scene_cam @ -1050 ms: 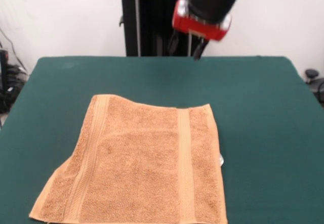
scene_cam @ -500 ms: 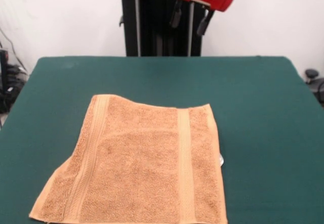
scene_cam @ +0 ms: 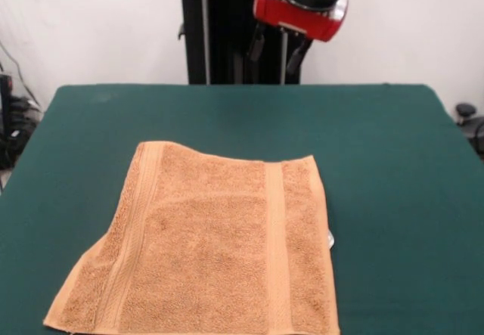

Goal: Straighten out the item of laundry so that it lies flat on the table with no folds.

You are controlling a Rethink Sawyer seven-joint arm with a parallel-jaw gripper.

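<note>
The item of laundry (scene_cam: 212, 244), an orange-tan terry towel with two flat woven bands, lies on the green table (scene_cam: 378, 161) in the near half, left of centre. Its left side slants inward toward the top, and a faint ridge crosses the upper part as if a layer lies beneath. A small white label (scene_cam: 330, 238) peeks out at its right edge. My gripper (scene_cam: 276, 54) hangs high over the table's far edge, well clear of the towel. It is open, with its two dark fingers apart and nothing between them.
Bare green cloth surrounds the towel on the right and far sides. The towel's near edge reaches the picture's bottom. Cables (scene_cam: 11, 123) hang beside the table's left edge and a small black object (scene_cam: 465, 112) sits off its right edge.
The gripper lifted away from the table's far edge, then came down a little and shifted slightly left. The towel has not moved.
</note>
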